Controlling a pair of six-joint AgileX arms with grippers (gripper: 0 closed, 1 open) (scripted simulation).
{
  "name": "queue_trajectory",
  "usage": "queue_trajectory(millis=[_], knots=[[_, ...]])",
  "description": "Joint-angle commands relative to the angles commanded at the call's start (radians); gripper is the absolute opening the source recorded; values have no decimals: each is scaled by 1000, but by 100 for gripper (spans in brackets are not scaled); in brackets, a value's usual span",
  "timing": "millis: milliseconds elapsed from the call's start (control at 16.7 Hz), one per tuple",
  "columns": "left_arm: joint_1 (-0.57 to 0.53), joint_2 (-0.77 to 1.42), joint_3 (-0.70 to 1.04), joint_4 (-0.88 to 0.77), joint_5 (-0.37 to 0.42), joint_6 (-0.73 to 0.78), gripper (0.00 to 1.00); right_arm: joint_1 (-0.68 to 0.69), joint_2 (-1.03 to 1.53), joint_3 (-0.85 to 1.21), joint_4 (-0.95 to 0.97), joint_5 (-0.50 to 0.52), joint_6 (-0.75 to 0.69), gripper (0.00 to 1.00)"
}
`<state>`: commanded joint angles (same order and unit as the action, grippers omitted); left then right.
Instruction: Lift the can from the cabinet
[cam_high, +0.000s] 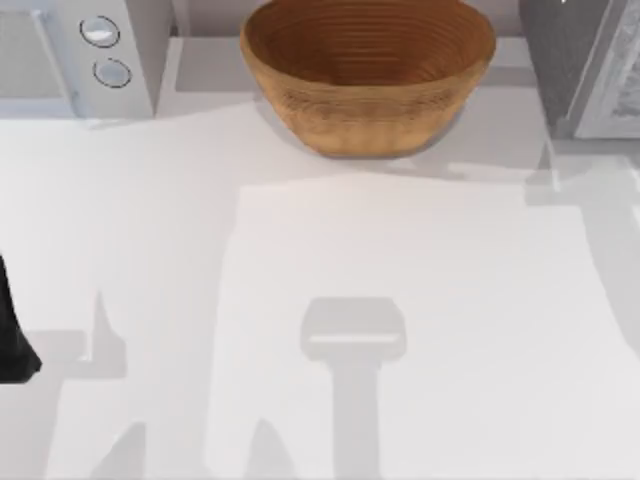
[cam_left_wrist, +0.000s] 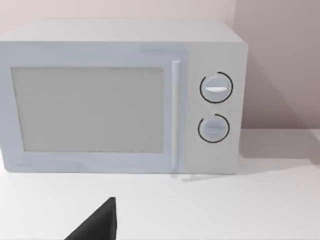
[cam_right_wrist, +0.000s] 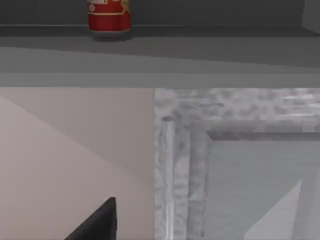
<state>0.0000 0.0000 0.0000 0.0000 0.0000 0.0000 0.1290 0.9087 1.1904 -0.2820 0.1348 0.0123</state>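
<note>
From above, the white table (cam_high: 420, 300) stretches wide and bare in the middle. A brown ribbed bowl (cam_high: 368, 75) stands at twelve o'clock, near the back edge. The pale microwave (cam_high: 85, 55) sits at about ten o'clock, its two round knobs (cam_high: 105, 50) facing the table. The grey cabinet (cam_high: 585, 65) rises at about two o'clock, well apart from the microwave, with the bowl between them. At nine o'clock, right on the table's left edge, a dark piece of the left arm (cam_high: 12, 340) juts in.

From the left wrist, the microwave (cam_left_wrist: 120, 95) is seen front on, standing on the table with its door closed. An upright handle (cam_left_wrist: 175, 115) runs beside the frosted window, and the two dials (cam_left_wrist: 216, 107) sit one over the other beyond it. A black wedge of the left gripper (cam_left_wrist: 97, 225) pokes in well short of the microwave, touching nothing. Whether it is spread or closed, I cannot tell.

From the right wrist, the can (cam_right_wrist: 109, 17), red with a pale band, stands upright on a dark grey shelf (cam_right_wrist: 200, 47) of the cabinet. Under the shelf comes a mottled grey frame (cam_right_wrist: 175, 165). A black wedge of the right gripper (cam_right_wrist: 97, 225) hangs well below the can, clear of it. Spread or closed, I cannot tell.
</note>
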Motion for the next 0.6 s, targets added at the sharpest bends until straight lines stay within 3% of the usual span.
queue_trajectory(millis=[300,600], knots=[[0,0,0,0,0,0,100,38,295,399,-90,44,4,100],[0,0,0,0,0,0,100,56,419,551,-135,62,3,100]])
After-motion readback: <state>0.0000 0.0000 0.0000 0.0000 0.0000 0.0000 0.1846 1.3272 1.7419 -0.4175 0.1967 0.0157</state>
